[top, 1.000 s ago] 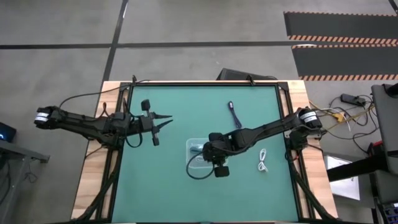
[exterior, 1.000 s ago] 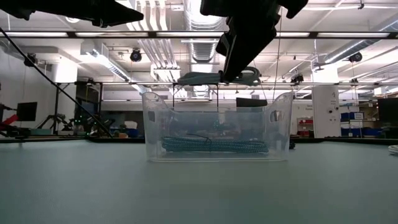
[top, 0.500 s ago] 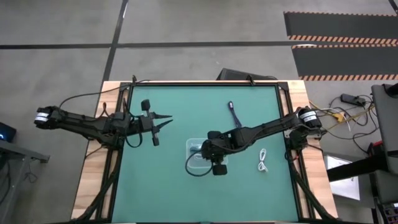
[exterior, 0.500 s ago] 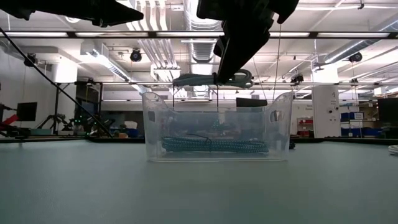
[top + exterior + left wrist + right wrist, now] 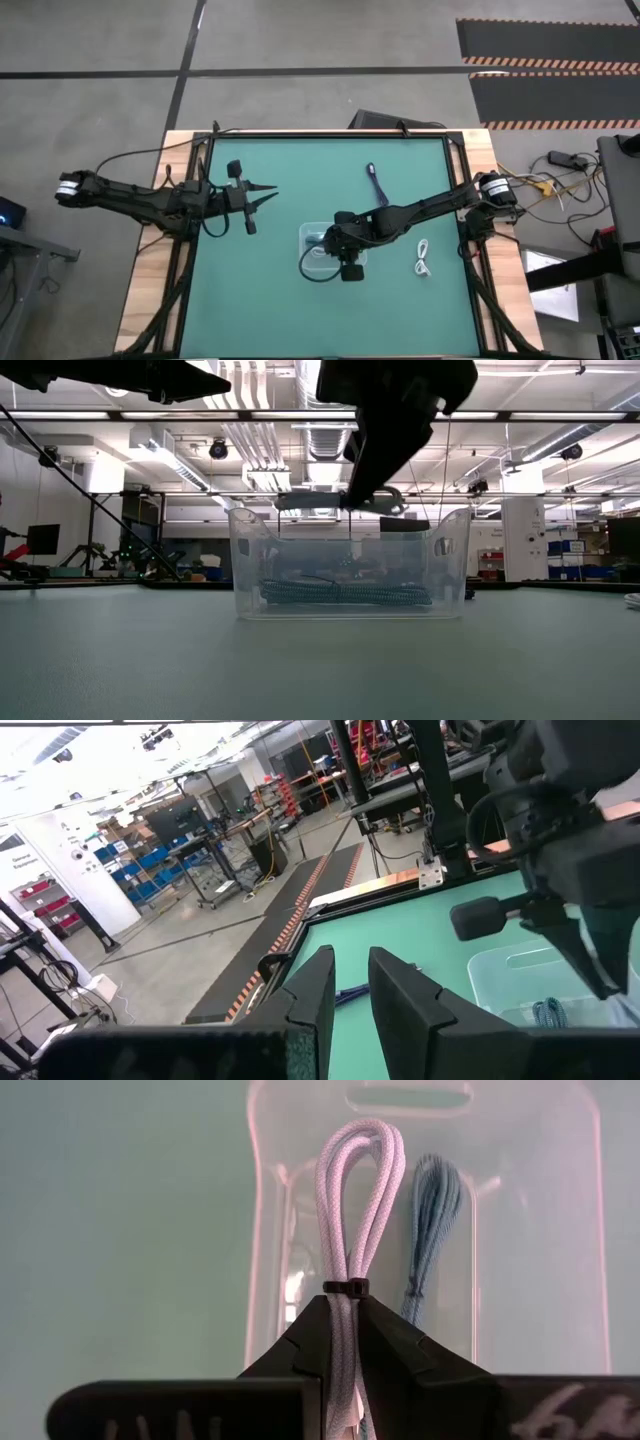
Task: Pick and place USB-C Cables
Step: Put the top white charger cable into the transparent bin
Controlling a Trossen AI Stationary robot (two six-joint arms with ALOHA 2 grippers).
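Right jaws (image 5: 340, 1330) clamped on braided pale looped cable (image 5: 358, 1200) above clear plastic tray (image 5: 585, 1230); left jaws (image 5: 345, 990) narrowly parted, empty

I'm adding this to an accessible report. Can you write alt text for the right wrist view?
The right gripper is shut on a white braided cable bundle bound by a black tie, held above a clear tray on the green table. A blue-grey cable lies inside the tray.

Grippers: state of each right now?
Left gripper: fingers slightly apart, empty, parked over table's left side.
Right gripper: shut on light braided cable above clear tray.
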